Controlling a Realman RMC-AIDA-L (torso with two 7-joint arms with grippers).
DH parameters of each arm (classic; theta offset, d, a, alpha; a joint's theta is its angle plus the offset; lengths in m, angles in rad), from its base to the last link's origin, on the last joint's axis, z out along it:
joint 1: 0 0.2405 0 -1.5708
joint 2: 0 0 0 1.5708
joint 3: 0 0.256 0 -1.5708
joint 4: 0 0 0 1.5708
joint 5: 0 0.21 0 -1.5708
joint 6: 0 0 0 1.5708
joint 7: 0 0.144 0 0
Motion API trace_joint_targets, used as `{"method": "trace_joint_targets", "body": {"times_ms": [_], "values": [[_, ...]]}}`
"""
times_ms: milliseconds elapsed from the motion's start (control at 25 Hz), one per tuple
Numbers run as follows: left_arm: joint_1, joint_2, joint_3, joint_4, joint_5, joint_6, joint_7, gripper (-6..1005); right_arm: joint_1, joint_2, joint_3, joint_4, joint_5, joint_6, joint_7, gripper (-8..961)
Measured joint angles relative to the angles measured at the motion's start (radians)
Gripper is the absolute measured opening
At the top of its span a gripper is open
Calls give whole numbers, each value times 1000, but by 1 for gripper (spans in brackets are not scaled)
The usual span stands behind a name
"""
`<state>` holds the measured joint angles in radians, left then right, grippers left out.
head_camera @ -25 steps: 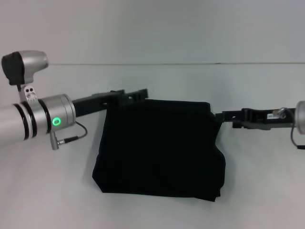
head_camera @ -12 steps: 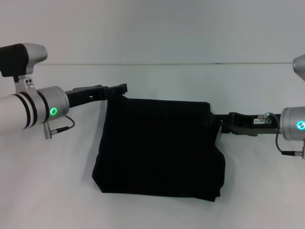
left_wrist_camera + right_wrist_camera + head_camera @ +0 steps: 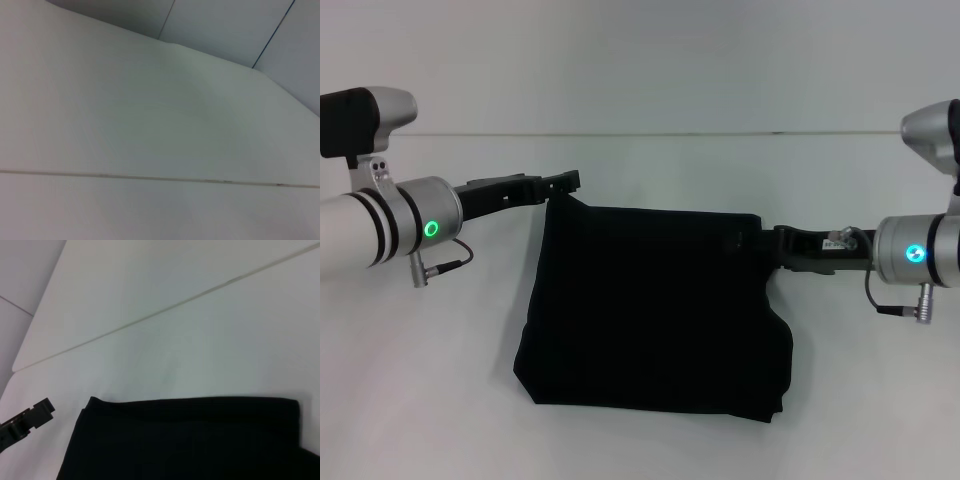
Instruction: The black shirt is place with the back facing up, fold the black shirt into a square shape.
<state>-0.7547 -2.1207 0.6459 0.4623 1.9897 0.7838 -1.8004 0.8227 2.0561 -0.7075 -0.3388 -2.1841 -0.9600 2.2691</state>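
The black shirt [image 3: 655, 310] lies on the white table as a rough square of folded cloth, with its far edge straight and its near edge slightly rounded. My left gripper [image 3: 570, 181] hovers just beyond the shirt's far left corner, apart from the cloth. It also shows at the edge of the right wrist view as the left gripper [image 3: 27, 421], beside the shirt [image 3: 190, 440]. My right gripper [image 3: 760, 243] sits against the shirt's far right corner, dark on dark, so the contact is unclear. The left wrist view shows only table and wall.
The white table [image 3: 420, 380] spreads out on all sides of the shirt. A thin seam line [image 3: 650, 133] runs across the table top towards the back. Both silver arms reach in from the sides.
My left gripper has drawn back to the left, off the shirt's far edge. The right arm has slid further left into view, its gripper staying at the far right corner. The shirt lies unchanged.
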Motion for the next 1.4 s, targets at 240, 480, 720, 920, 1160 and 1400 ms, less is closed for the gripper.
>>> {"method": "trace_joint_targets", "body": {"times_ms": [240, 480, 720, 920, 1160, 1400], "values": [[3, -1, 0, -1, -2, 0, -2, 950, -1, -6, 0, -7, 0, 19, -10, 838], [4, -5, 0, -1, -5, -4, -2, 950, -9, -37, -1, 3, -6, -4, -1, 838], [-7, -8, 0, -19, 1, -47, -2, 950, -17, -37, -1, 2, -6, -27, -1, 838], [-28, -6, 7, -60, 2, -83, -2, 949, -20, -34, -1, -5, -4, -25, -7, 838], [-56, -9, 13, -116, 4, -134, 1, 949, -15, -34, -1, -6, -6, -24, -11, 837], [-67, -18, 51, -129, 5, -140, -2, 945, -9, -39, -1, -7, -6, -24, -11, 837]]}}
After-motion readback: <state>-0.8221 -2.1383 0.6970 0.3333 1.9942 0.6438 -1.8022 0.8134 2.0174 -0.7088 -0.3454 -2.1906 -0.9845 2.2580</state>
